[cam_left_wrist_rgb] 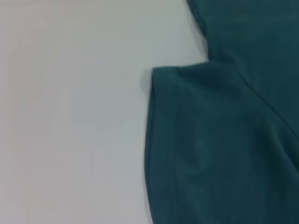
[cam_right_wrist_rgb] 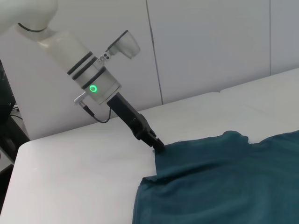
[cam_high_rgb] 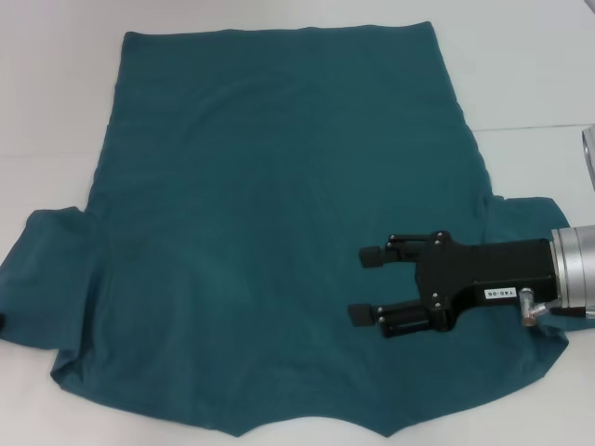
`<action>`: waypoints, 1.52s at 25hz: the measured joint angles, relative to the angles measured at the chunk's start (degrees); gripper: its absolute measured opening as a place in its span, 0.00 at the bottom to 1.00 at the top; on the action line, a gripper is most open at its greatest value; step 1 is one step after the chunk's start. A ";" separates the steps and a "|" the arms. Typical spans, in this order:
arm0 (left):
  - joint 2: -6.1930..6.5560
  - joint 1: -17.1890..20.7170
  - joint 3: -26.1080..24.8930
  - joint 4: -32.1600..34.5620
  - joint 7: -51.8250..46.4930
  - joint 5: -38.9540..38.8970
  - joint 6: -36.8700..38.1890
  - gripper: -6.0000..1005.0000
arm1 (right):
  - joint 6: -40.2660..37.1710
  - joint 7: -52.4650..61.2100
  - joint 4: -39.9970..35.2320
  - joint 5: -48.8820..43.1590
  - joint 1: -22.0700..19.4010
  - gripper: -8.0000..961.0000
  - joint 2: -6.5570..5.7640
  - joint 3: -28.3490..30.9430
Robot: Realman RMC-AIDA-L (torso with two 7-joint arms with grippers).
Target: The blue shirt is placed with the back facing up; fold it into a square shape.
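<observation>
1. Progress: the blue shirt (cam_high_rgb: 279, 223) lies spread flat on the white desk (cam_high_rgb: 56, 111), filling most of the head view. Both sleeves stick out, one at the left edge of the frame and one at the right behind my right arm. I see no completed fold, so I judge the task at or near its start, with all folds outstanding.

2. Right gripper (cam_high_rgb: 370, 286): it sits in the lower right of the head view, over the shirt body, pointing toward frame left. Its fingers stand apart with nothing between them. Whether they touch the cloth or hover above it, I cannot tell.

3. Left gripper (cam_right_wrist_rgb: 159, 147): seen in the right wrist view at frame centre, its tip is at the edge of the shirt's sleeve, where the fabric is slightly lifted. It appears to be in contact with the cloth; whether its fingers are apart or clamped on the sleeve, I cannot tell. In the head view it is barely visible at the far left edge.

4. Left wrist view: the sleeve hem and armpit notch occupy the right half of the frame, bare desk the left.

5. Remaining, in my judgement: both sleeves inward, then the body folded to a square.
</observation>
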 joint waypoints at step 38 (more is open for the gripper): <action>-0.09 -5.80 12.35 -6.14 0.50 -19.15 2.51 0.11 | 0.33 -1.41 0.21 0.42 -1.44 0.92 0.01 2.78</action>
